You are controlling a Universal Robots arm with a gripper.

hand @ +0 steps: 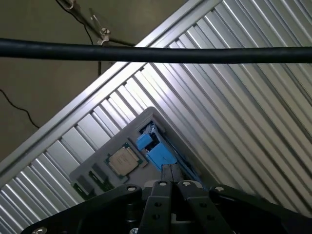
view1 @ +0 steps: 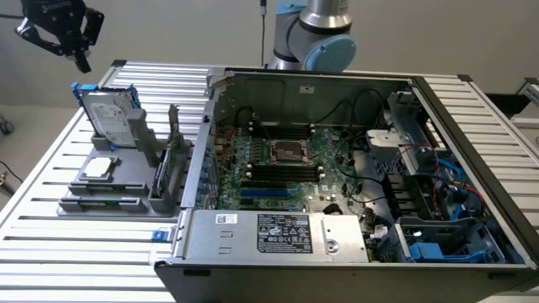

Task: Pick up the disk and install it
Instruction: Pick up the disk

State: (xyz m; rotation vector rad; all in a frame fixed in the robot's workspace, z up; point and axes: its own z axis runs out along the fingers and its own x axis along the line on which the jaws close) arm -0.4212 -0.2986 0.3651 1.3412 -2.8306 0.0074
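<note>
At the exterior view's left, the gripper is hanging high over the table's far corner, its jaws pressed fully together and gripping nothing. In the wrist view the shut fingertips are pointing down toward the blue carrier below them.

Just to the right and lower down, the disk is standing upright in a gray stand, not yet picked up, with a chip lying on the tray in front of it.

Further right, the open case is lying on its side, and blue-fitted bays are showing at its near right corner. Which slot is meant for the disk I cannot tell.

I judge the work to be sitting at the very start of the pick: the approach. A grasp would be calling for the jaws to part wide enough for the carrier, line up over its top edge, and descend well clear of the stand.
</note>
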